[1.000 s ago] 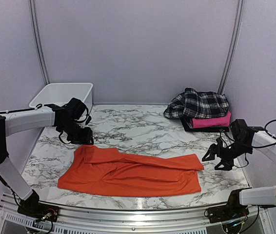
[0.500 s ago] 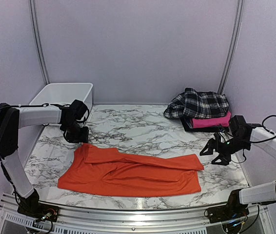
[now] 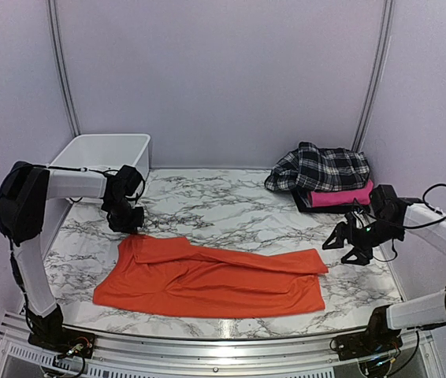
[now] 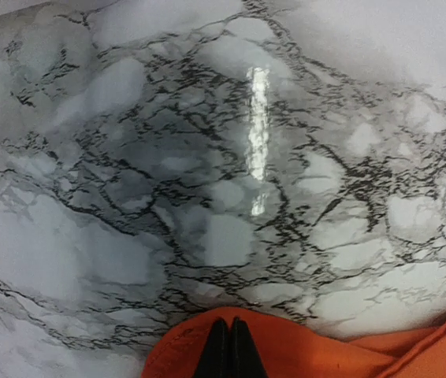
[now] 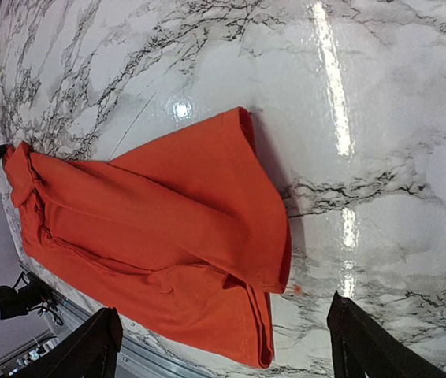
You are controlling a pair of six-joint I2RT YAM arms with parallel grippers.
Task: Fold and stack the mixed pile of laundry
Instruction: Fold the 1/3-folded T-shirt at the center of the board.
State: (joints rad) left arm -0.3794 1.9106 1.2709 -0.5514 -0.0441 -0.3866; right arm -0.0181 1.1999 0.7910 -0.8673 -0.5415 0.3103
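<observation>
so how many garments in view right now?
3. An orange t-shirt lies spread at the front of the table. A plaid shirt is heaped on a folded pink garment at the back right. More may be hidden beneath that stack.

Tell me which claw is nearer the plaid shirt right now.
Right. The right claw is just in front of the plaid shirt, by the orange t-shirt's right end. The left claw is across the table, at the t-shirt's far-left corner near the white bin.
</observation>
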